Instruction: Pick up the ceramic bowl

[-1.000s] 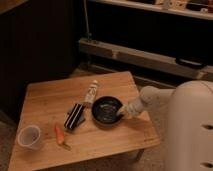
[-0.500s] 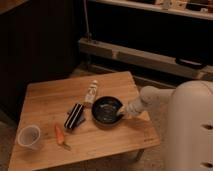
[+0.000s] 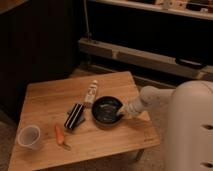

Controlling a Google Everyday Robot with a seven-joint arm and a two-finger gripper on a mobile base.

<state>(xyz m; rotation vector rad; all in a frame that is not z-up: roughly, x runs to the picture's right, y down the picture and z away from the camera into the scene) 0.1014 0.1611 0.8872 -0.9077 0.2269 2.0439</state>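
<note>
The ceramic bowl is round, shallow and glossy black, and sits on the wooden table right of centre. My gripper reaches in from the right on a white arm and is at the bowl's right rim, touching or just over it. The bowl rests on the table.
A translucent plastic cup stands at the table's front left. An orange carrot-like item, a black striped packet and a small white bottle lie left of the bowl. My white base fills the right. Dark shelving stands behind.
</note>
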